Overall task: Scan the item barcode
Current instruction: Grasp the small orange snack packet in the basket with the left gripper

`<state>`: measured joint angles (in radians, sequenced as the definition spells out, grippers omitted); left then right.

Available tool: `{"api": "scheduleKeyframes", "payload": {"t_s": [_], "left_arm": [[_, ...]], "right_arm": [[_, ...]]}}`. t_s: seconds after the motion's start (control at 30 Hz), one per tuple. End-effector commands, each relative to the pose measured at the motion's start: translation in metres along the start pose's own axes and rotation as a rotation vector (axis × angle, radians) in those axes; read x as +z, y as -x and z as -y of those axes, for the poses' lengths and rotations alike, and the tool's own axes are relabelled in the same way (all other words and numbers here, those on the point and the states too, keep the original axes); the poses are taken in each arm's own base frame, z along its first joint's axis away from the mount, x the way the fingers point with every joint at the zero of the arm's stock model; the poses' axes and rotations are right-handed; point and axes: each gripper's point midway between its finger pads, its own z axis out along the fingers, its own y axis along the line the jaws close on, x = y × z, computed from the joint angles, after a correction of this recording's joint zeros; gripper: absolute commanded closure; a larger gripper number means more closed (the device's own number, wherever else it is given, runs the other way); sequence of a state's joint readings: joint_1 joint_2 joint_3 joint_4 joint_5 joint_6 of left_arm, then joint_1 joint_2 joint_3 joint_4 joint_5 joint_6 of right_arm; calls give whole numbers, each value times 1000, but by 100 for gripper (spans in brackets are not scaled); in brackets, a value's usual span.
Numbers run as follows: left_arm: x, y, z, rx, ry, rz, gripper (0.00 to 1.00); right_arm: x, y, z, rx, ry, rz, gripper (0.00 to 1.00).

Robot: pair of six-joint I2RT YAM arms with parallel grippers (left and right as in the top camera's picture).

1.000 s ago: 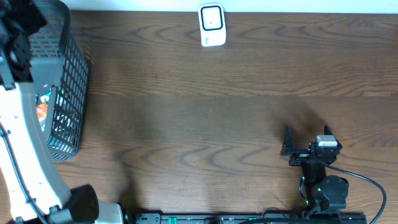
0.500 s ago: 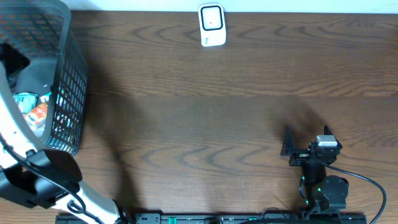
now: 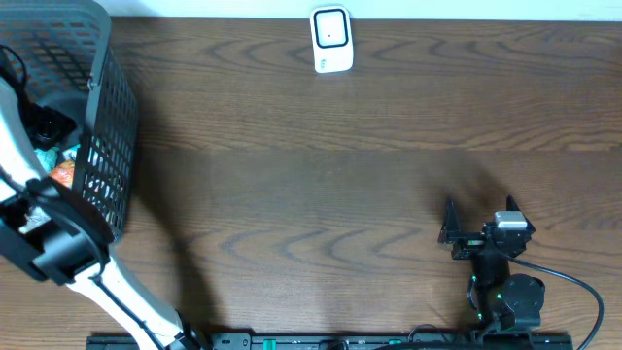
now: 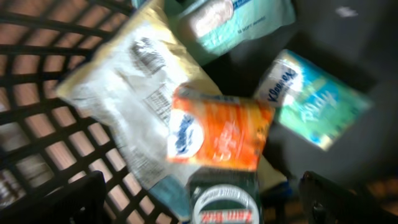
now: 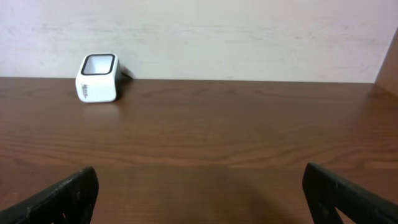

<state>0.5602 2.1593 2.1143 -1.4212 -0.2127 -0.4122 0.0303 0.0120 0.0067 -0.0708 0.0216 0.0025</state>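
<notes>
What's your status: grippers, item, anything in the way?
Left gripper open over packets in the basket, orange pack straight below. Right gripper open, empty, over table. Scanner unobstructed.

In the left wrist view motion blur left little legible. The green pack bore a white slanted word that looked like "Andy". The orange pack carried a blue-and-white oval logo, its lettering unreadable. The round lid had red lettering, too smeared to read. The white pouch showed blocks of black print, illegible. Small print on the scanner was too small to read.
</notes>
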Motion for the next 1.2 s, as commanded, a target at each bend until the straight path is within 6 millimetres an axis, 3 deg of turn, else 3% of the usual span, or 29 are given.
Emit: {"api": "scheduleKeyframes", "payload": {"t_s": [0.0, 0.33, 0.5, 0.57, 0.7, 0.8, 0.93, 1.03, 1.17], "left_arm": [[27, -2, 1, -26, 46, -53, 3], [60, 4, 0, -49, 58, -78, 2], [73, -5, 0, -23, 18, -132, 2], [78, -8, 1, 11, 15, -144, 8], [87, -14, 1, 27, 21, -160, 48], [89, -16, 1, 28, 24, -167, 58], [84, -19, 10, 21, -37, -183, 89], [68, -16, 24, 7, -135, -182, 92], [31, -4, 33, -12, -249, -120, 93]], "right_arm": [[0, 0, 0, -11, 2, 1, 1], [0, 0, 0, -11, 2, 1, 1], [0, 0, -1, -11, 2, 1, 1], [0, 0, -1, -11, 2, 1, 1], [0, 0, -1, -11, 2, 2, 1], [0, 0, -1, -11, 2, 1, 1], [0, 0, 0, -11, 2, 2, 1], [0, 0, 0, -11, 2, 1, 1], [0, 0, -1, -11, 2, 1, 1]]}}
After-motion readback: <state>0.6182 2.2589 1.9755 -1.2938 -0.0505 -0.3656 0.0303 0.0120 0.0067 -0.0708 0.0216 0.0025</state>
